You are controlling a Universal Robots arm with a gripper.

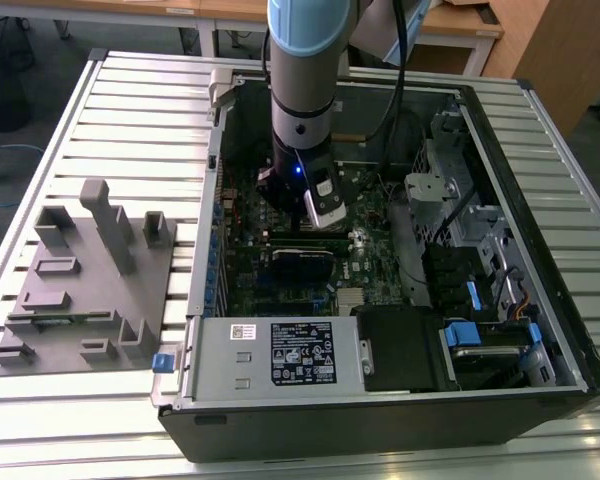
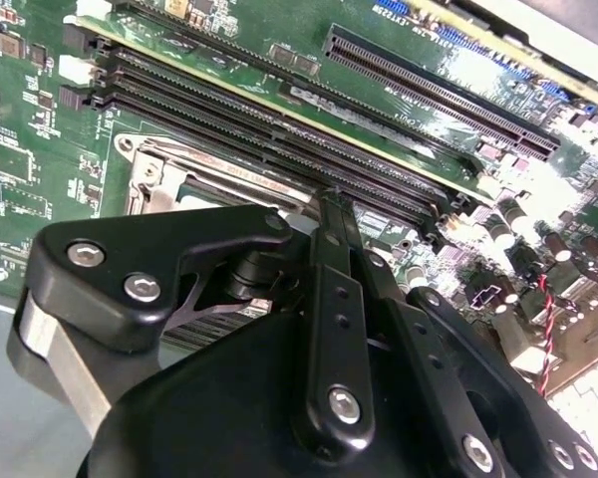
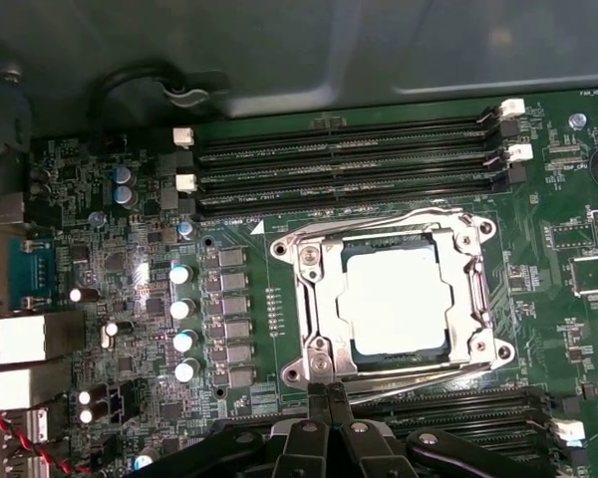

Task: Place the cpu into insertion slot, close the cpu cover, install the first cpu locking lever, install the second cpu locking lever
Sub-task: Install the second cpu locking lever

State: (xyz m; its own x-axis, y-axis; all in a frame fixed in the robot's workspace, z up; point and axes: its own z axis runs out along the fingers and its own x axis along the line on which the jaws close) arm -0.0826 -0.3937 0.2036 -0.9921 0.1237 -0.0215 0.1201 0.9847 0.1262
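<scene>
Left to right in the first wrist view: cover lies down over the socket; cpu sits in its window; gripper, at the socket's 6 o'clock edge, is pinched together and empty. Press levers squarely, you judge.

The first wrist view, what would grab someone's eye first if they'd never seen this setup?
The pale square cpu sits in the insertion slot, framed by the silver cpu cover lying flat around it on the green board. Just above run long black memory slots. The gripper pokes in beside the socket's near edge.
</scene>
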